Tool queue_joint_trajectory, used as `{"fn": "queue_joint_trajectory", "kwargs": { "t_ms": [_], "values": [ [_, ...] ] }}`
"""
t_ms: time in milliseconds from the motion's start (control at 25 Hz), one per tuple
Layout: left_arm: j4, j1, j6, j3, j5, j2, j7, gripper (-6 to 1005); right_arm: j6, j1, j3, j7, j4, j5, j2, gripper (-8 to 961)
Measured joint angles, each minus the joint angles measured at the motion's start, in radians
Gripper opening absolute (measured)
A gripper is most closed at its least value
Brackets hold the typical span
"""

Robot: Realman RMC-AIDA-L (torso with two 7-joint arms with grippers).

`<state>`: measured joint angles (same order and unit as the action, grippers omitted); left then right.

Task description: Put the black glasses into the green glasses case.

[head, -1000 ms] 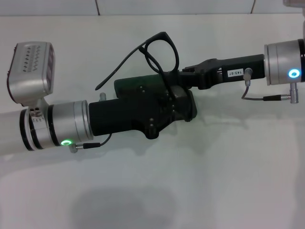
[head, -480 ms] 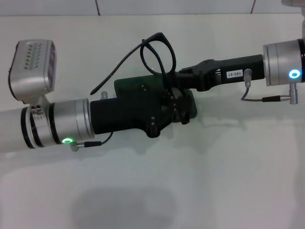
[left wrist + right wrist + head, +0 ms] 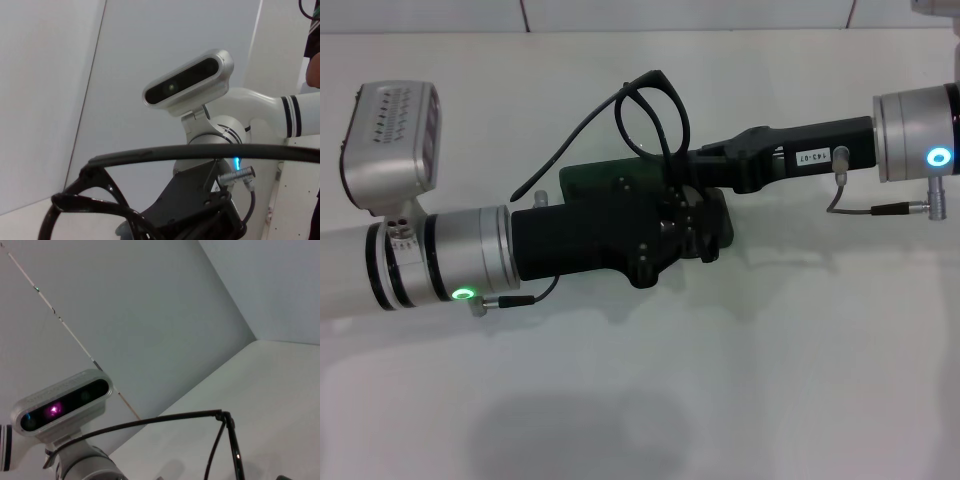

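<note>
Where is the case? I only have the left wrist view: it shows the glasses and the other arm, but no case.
Observer: In the head view, the green case is held above the table in the left gripper, which covers most of it.
Operator: Which arm has the glasses?
Observer: The right gripper grips the glasses low on the frame, above the case's far edge.
Operator: Are they inside?
Observer: No. The frame stands upright above the case, with one temple arm sticking out toward the robot's left.
</note>
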<state>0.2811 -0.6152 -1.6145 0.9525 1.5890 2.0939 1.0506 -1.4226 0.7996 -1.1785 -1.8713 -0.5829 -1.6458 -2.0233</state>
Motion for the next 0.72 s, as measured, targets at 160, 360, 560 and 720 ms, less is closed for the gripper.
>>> {"fn": "queue_joint_trajectory", "kwargs": {
  "t_ms": [160, 360, 560, 720],
  "values": [
    [0.000, 0.000, -0.001, 0.000, 0.000, 0.000, 0.000, 5, -0.002, 0.000, 0.000, 0.006, 0.000, 0.000, 0.000, 91],
    [-0.002, 0.000, -0.001, 0.000, 0.000, 0.000, 0.000, 6, -0.002, 0.000, 0.004, 0.009, 0.000, 0.001, 0.000, 91],
    [-0.002, 0.000, -0.001, 0.000, 0.003, 0.000, 0.002, 7, -0.008, 0.000, 0.006, 0.009, 0.000, 0.002, 0.000, 90],
    [0.000, 0.000, -0.001, 0.000, 0.003, 0.000, 0.010, 7, -0.011, -0.001, 0.006, 0.010, 0.000, 0.003, 0.000, 90]
  ]
}}
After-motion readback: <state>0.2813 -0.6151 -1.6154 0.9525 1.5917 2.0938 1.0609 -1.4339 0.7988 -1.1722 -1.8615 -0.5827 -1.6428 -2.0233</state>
